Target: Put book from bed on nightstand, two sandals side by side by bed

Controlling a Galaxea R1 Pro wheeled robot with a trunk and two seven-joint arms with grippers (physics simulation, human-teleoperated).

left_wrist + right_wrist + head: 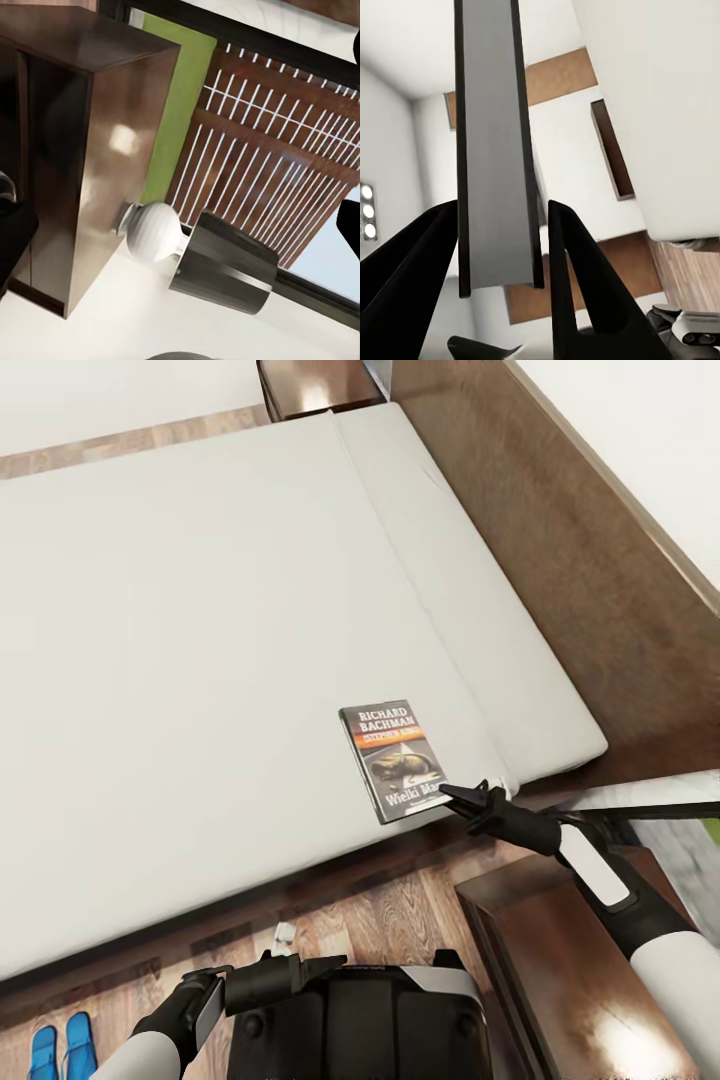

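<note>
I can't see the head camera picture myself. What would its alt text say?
A dark paperback book is held up above the edge of a pale mattress on a dark wooden bed, with the right gripper at its lower corner, jaws around that edge. A glossy brown nightstand stands beside the bed, and two blue sandals lie together on the plank floor.

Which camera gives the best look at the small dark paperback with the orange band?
The head view: the dark paperback is held level above the pale mattress, cover readable. The right wrist view shows it edge-on between the right hand fingers, seemingly.
</note>
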